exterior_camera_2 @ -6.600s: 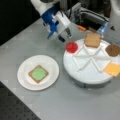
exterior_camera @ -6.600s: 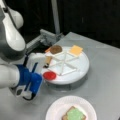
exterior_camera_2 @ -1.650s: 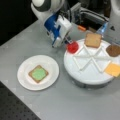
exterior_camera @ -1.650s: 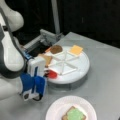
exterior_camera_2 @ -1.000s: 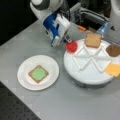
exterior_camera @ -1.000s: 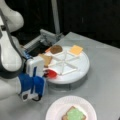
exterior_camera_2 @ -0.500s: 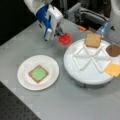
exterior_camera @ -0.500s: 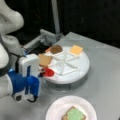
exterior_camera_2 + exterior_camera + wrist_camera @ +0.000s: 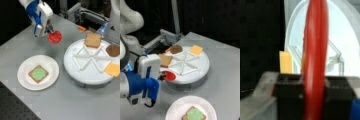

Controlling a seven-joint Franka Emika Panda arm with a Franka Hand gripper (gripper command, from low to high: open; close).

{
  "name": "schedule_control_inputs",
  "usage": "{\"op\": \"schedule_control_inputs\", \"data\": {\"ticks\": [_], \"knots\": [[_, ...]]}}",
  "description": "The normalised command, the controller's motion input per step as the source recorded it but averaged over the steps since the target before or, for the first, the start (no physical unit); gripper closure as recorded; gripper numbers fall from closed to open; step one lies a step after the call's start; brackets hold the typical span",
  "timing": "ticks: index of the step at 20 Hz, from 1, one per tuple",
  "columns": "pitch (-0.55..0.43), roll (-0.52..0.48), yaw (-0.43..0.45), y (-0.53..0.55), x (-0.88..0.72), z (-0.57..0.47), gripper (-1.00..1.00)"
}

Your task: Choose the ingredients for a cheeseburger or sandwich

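The blue-and-white gripper (image 9: 47,30) pinches the flat red tomato disc (image 9: 55,37) edge-on, raised between the divided white tray (image 9: 75,65) and white round plate (image 9: 51,75). The thin-edge grip may slip, dropping the disc.

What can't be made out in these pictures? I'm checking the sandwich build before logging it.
- Toast under the lettuce: in a front view, cut off at bottom.
- Wrist view: tomato disc blocks a narrow strip of the divided tray.
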Motion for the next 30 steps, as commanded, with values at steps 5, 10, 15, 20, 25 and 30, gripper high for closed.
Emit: {"op": "schedule_control_inputs", "data": {"ticks": [5,10,15,20,25,30], "knots": [[0.075,-0.082,0.189,-0.42,0.58,-0.01,1.0],[0.085,-0.078,0.251,-0.42,0.58,-0.12,1.0],[0.04,-0.06,0.278,-0.34,0.58,-0.22,1.0],[-0.017,-0.058,0.256,-0.22,0.55,-0.29,1.0],[-0.054,-0.041,0.233,-0.16,0.41,-0.2,1.0],[-0.042,-0.02,0.221,-0.14,0.28,-0.13,1.0]]}}
